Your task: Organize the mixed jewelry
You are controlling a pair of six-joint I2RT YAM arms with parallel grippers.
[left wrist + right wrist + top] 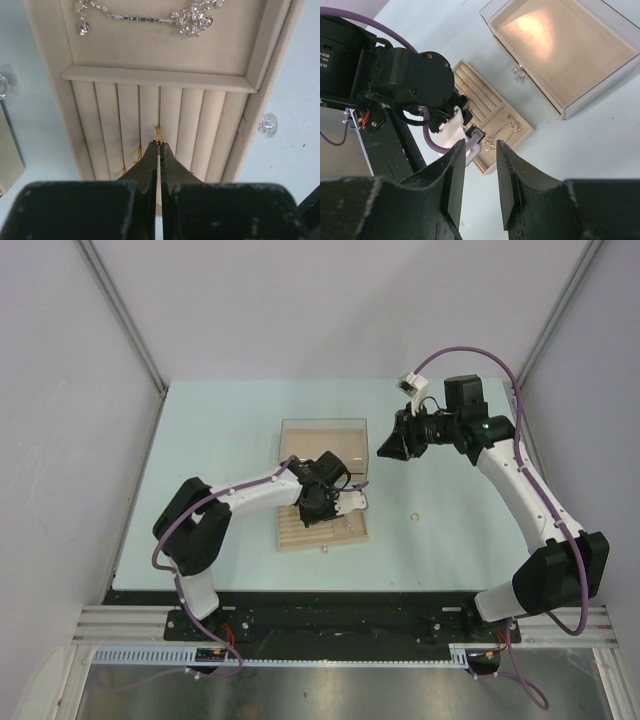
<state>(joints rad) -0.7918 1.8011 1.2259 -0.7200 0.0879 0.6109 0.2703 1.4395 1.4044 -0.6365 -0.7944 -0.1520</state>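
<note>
In the left wrist view my left gripper point(159, 144) is shut on a small gold ring point(159, 133) that stands edge-on in a middle slot of the beige tray point(165, 50). A second gold piece point(136, 155) sits in a slot just to the left. A thin silvery chain point(145, 19) lies in the tray's flat compartment. From above, the left gripper point(316, 512) is over the tray point(345, 532). One more gold ring point(413, 516) lies loose on the table to the tray's right. My right gripper point(481, 146) hangs open and empty, high above the bare table to the right of the clear-walled box.
The open beige box point(325, 440) with clear walls stands just behind the tray, and the right gripper point(381, 450) hovers at its right side. Crystal knobs point(268, 125) show beside the tray. The left arm's wrist point(410, 80) fills the left of the right wrist view.
</note>
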